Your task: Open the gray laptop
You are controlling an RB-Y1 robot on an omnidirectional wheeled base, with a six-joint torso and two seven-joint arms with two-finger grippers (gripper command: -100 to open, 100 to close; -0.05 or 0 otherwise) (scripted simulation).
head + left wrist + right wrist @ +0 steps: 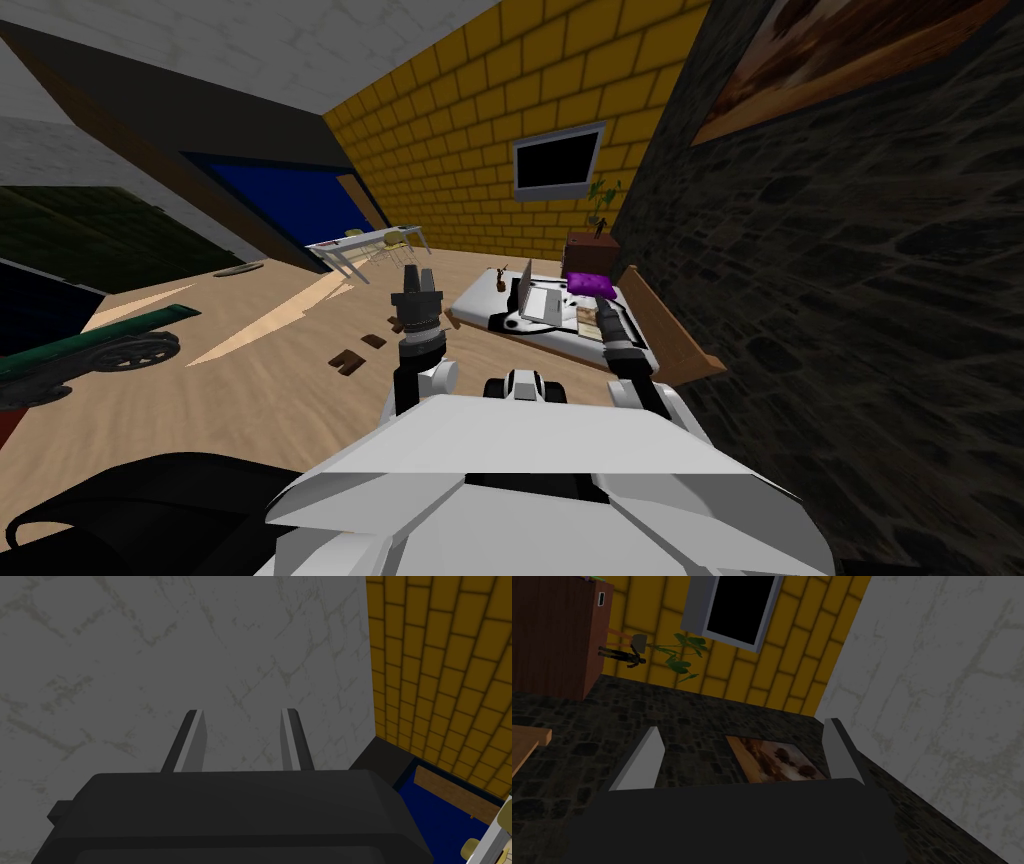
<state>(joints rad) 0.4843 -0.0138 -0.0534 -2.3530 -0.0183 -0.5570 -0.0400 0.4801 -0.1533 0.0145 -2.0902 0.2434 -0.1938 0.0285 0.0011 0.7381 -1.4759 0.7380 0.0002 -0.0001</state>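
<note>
- Two grippers, one laptop.
- Gray laptop (537, 298): one, on the white bed (480, 300) against the dark stone wall (850, 300). It lies toward the far end, near one purple pillow (588, 284). Its lid looks partly raised, but it is too small in the head view to be sure.
- Right gripper (742, 726): its two fingers are spread wide with nothing between them. The head view puts that arm reaching out over the bed's near right side, just beside the laptop. I can't tell if it touches the laptop.
- Left gripper (418, 272): raised and pointing up, over the wooden floor (250, 400) left of the bed and well apart from the laptop. Its two fingers are parted by a narrower gap and hold nothing.
- Head view gives the layout: one brown cabinet (590, 252) past the pillow, with one green plant (603, 198) above it. One grey-framed dark window (558, 160) is on the yellow brick wall, and one white table (365, 243) is further left.
- Right wrist view looks past its fingers at the stone wall. It shows one framed picture (777, 758) at a slant, plus the cabinet's side and the plant's leaves.
- Floor: three small brown blocks (350, 361) near the left arm.
</note>
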